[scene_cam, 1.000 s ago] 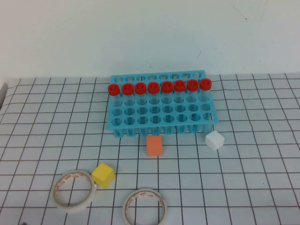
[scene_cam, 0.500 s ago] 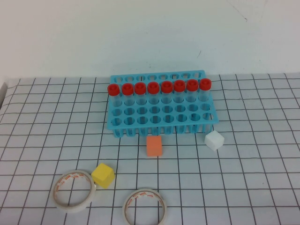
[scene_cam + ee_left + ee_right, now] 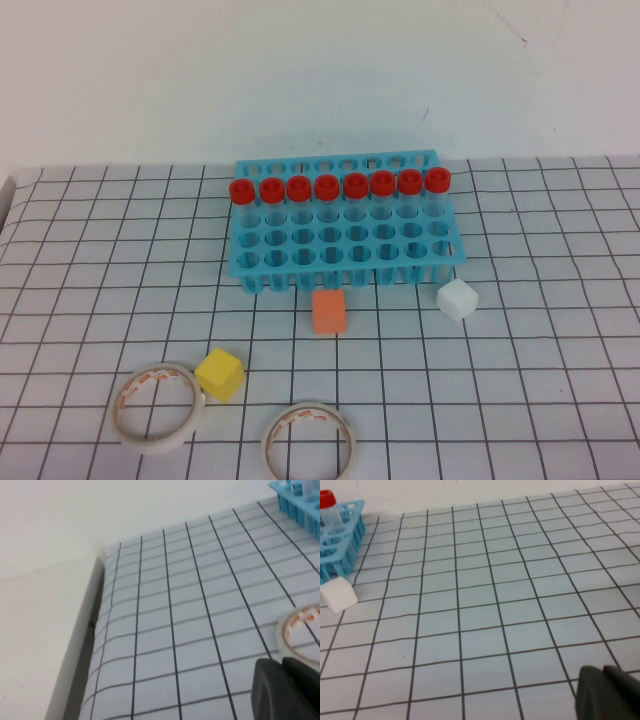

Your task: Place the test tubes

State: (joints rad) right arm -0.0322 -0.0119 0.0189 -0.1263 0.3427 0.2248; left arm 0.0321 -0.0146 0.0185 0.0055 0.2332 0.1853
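Above the gridded mat (image 3: 165, 630), the left gripper (image 3: 281, 667) is clenched on nothing, with a tape roll (image 3: 299, 630) just beside it. The right gripper (image 3: 603, 672), also clenched and empty, hangs over bare mat, well apart from the white cube (image 3: 337, 595). Eight red-capped tubes (image 3: 340, 188) stand upright in the rack (image 3: 345, 262), second row from the back.

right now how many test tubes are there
8 red-capped test tubes, in one row across the blue rack, toward its back; none seemingly hidden. Left tool shut beside a tape roll; right tool shut over the gridded mat.
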